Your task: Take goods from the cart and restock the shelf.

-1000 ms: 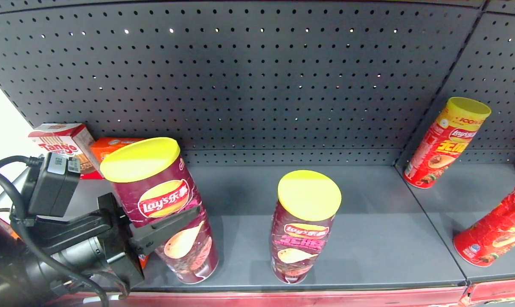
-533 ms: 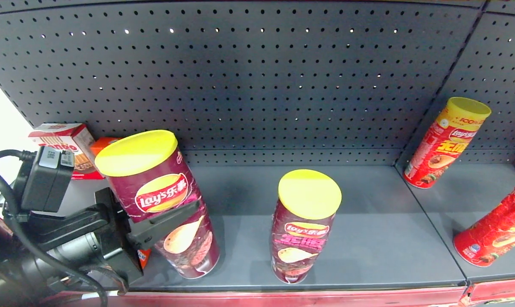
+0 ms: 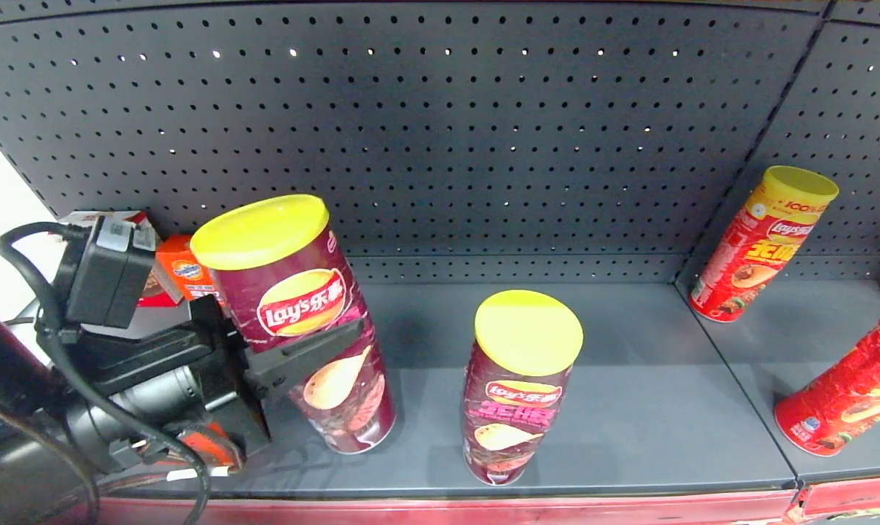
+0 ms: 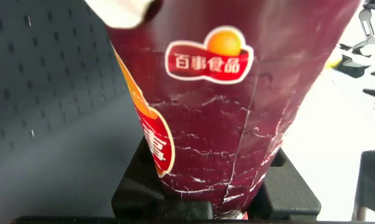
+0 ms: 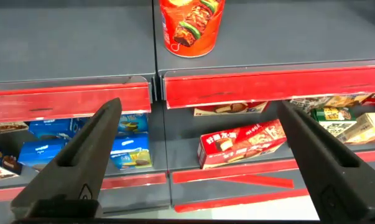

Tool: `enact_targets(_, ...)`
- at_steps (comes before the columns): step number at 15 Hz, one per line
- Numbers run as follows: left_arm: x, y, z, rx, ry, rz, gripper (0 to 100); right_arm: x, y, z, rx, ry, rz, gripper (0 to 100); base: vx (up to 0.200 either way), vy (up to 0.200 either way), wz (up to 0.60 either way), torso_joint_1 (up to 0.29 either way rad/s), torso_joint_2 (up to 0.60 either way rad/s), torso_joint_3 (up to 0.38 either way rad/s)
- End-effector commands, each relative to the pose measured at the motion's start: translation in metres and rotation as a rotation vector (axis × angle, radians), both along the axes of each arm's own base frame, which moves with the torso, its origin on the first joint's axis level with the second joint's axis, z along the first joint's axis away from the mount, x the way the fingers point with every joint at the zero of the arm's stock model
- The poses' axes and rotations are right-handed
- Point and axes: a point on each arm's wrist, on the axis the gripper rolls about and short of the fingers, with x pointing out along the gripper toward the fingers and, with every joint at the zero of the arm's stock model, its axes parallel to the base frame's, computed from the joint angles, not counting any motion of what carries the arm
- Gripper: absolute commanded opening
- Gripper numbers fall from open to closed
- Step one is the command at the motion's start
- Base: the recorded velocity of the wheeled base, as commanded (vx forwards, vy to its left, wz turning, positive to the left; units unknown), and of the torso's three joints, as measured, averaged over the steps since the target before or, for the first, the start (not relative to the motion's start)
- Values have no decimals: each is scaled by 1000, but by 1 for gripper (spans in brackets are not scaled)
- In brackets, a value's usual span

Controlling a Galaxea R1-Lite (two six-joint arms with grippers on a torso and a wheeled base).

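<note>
On the grey shelf [image 3: 651,394], toward its left end, I have the maroon chip can [image 3: 294,306] with the yellow lid in my left gripper [image 3: 316,343]. The fingers [image 3: 308,357] are closed against the can's sides at about mid-height, and the left wrist view shows it wedged between them. The can leans a little, lid toward the left. Its base is low at the shelf surface, but I cannot tell whether it touches.

To its right, clearly apart, a second maroon can [image 3: 523,386] stands upright near the front edge. An orange box [image 3: 184,273] sits behind my left arm by the pegboard back [image 3: 440,131]. On the next shelf section a far red can [image 3: 764,244] stands at the back and a near red can [image 3: 840,394] sits closer to the front.

My right gripper [image 5: 199,109] faces the shelf's red front edge, spread wide with nothing between its fingers.
</note>
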Motion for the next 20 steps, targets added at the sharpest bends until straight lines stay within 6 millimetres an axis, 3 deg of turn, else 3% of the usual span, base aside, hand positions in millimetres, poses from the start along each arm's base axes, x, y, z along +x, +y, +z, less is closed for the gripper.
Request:
enact_targets(1,30,-13,13,-15,-34,2,0,1,0,0,0,6,0,100,0,0,0,0,0,0)
enact_targets(6,57,-13,18,37,25,-81,0,1,0,0,0,6,0,100,0,0,0,0,0,0)
enact_targets(11,63,-17,19,88,82,-148,0,1,0,0,0,8,0,100,0,0,0,0,0,0)
enact_targets(16,86,-40,23,94,62,-196,0,0,0,0,0,6,0,100,0,0,0,0,0,0)
enact_targets(20,124,-63,7,149,5,-208,0,0,0,0,0,6,0,100,0,0,0,0,0,0)
